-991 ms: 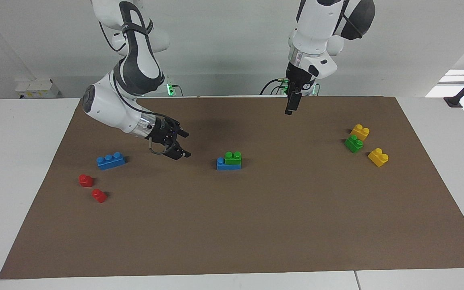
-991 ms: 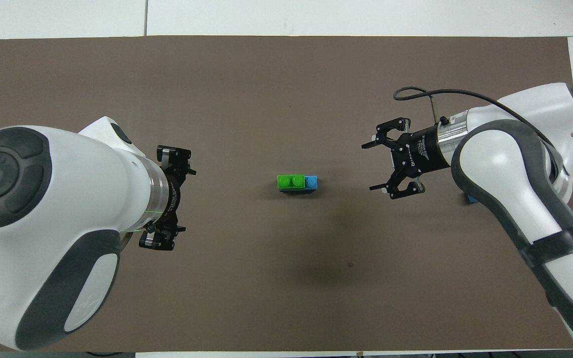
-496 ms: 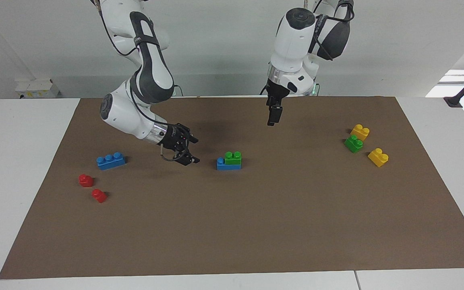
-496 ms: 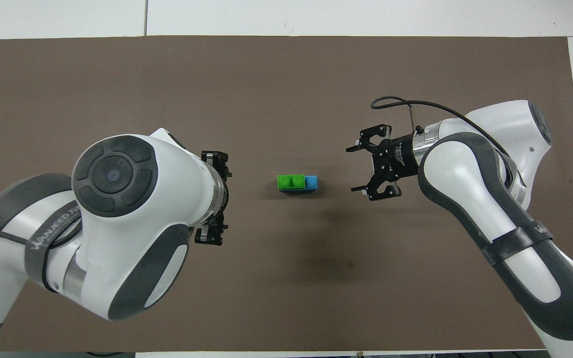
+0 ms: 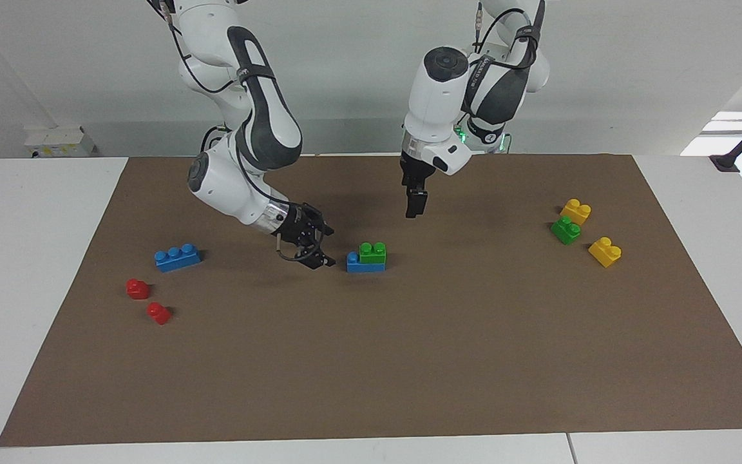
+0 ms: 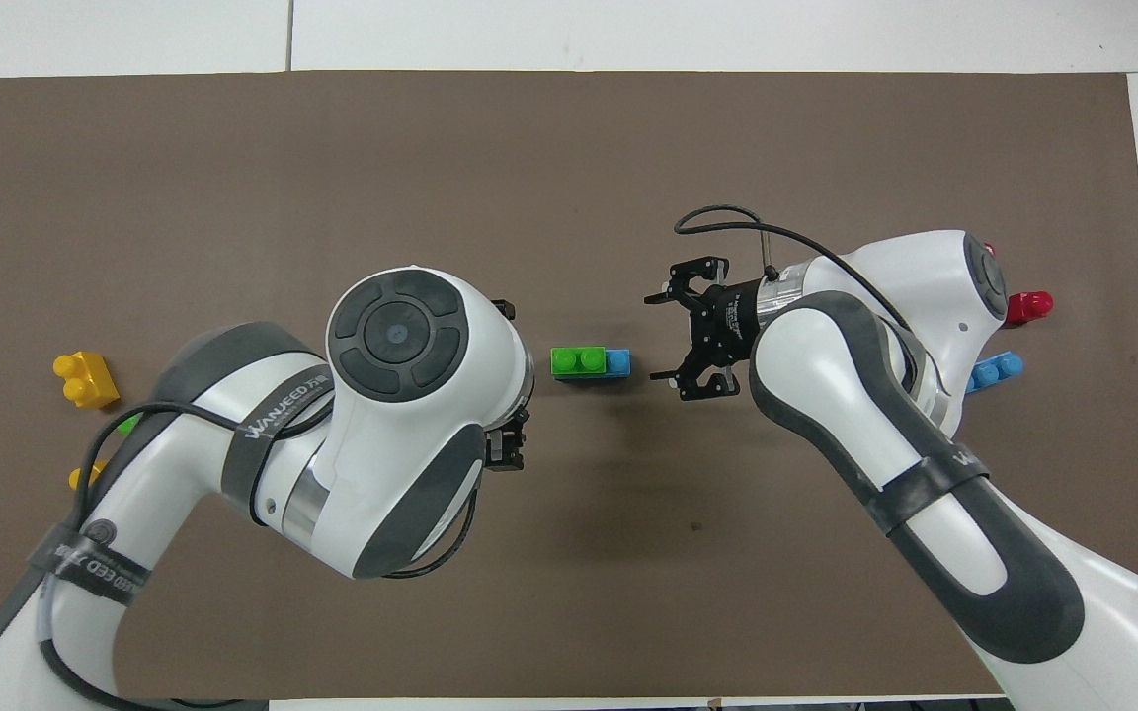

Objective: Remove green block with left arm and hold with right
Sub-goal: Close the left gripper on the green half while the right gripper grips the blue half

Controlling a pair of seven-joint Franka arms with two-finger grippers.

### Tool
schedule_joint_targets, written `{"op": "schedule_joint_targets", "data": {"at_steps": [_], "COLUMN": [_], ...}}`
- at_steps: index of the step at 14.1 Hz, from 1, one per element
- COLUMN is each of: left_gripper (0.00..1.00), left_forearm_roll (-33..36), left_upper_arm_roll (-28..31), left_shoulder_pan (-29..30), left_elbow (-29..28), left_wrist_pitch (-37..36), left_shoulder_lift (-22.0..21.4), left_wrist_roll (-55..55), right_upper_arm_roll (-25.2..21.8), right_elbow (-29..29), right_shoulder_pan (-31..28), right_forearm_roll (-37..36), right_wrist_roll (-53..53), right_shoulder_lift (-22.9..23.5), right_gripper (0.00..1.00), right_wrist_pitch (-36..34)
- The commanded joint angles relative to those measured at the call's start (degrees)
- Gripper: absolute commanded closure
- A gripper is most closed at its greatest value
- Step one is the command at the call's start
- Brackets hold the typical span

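Observation:
A green block [image 5: 372, 252] with two studs sits on one end of a blue brick [image 5: 359, 263] at the middle of the brown mat; the pair also shows in the overhead view, green block [image 6: 577, 361] and blue brick [image 6: 617, 362]. My right gripper [image 5: 320, 251] is open, still raised over the mat, close beside the blue brick's bare end and apart from it; it also shows in the overhead view [image 6: 664, 336]. My left gripper [image 5: 414, 207] points down over the mat, raised, a little toward the left arm's end from the stack. Its fingertips [image 6: 507, 452] show spread apart past the wrist.
A second green block [image 5: 565, 229] lies between two yellow bricks [image 5: 575, 211] [image 5: 605, 251] toward the left arm's end. A blue three-stud brick [image 5: 178, 257] and two red blocks [image 5: 137, 288] [image 5: 158, 313] lie toward the right arm's end.
Both arms have moved in toward the middle stack. The right gripper has come down toward the blue brick. The left gripper has moved closer to the stack and lower.

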Motion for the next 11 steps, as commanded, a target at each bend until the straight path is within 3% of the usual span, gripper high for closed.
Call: {"op": "schedule_joint_targets", "data": {"at_steps": [1,6,8,11], "left_gripper": [0.00,0.00,0.00,0.00], "left_forearm_roll": [1.63,3.13,4.87,6.38], "left_upper_arm_roll": [0.90,0.90,0.91,0.90], "left_shoulder_pan": [-2.33,-3.99,-4.61,-4.61], "left_elbow": [2.35,3.23,5.68,6.14], "left_wrist_pitch": [2.74,5.64,5.91,7.75], "left_shoulder_lift": [4.06,8.46,12.23,13.22], "left_wrist_roll": [-4.72,-7.01,-9.11,-10.97], "right_upper_arm_roll": [-0.05,-0.14,-0.14,-0.14], "right_elbow": [-0.09,-0.27,-0.36,-0.80], "right_shoulder_pan": [1.40,4.30,4.65,5.88], "right_forearm_roll": [2.42,2.51,2.51,2.60], "right_wrist_roll": [0.95,0.86,0.86,0.86], "right_shoulder_lift": [1.57,3.60,3.77,4.74], "right_gripper": [0.09,0.08,0.08,0.08], "right_wrist_pitch": [3.46,6.72,6.90,9.53]}}
